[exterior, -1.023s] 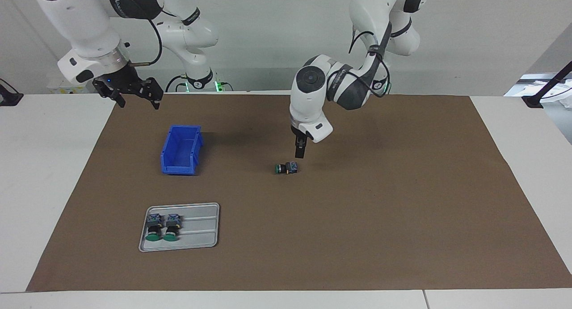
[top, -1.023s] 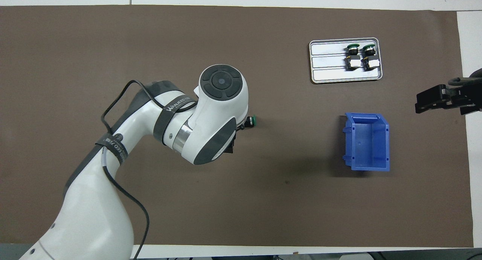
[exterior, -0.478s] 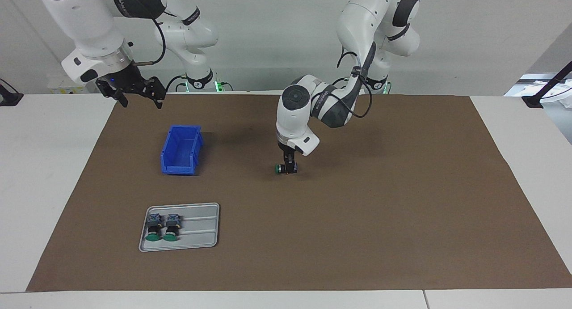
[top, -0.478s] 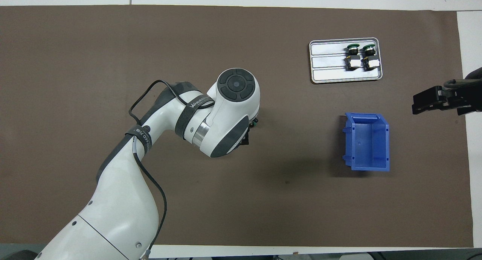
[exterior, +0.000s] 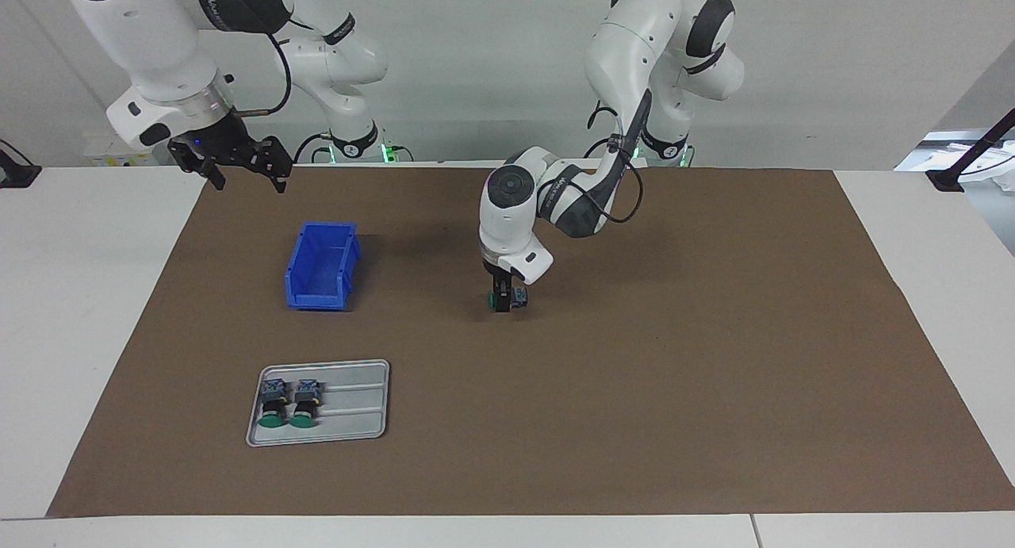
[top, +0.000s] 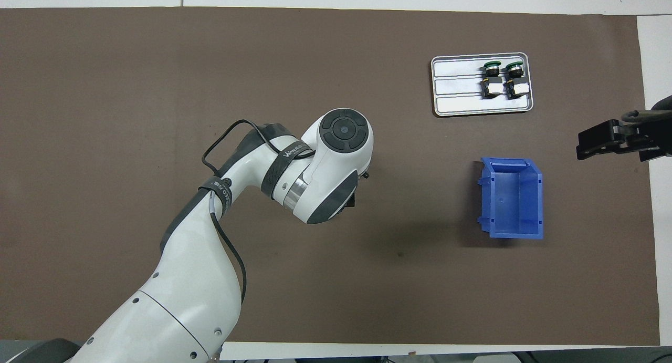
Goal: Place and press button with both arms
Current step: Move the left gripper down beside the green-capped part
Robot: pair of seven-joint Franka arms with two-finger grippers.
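Three green-capped push-buttons on the table in all: one button (exterior: 507, 299) lies on the brown mat (exterior: 674, 358), and two more buttons, the first (exterior: 273, 404) and the second (exterior: 304, 404), sit side by side in the tray. One grey tray (exterior: 357, 405). One blue bin (exterior: 321, 266). One mat covers the table. Two white arms, each with one black gripper: the left gripper (exterior: 502, 302) and the right gripper (exterior: 230, 161).
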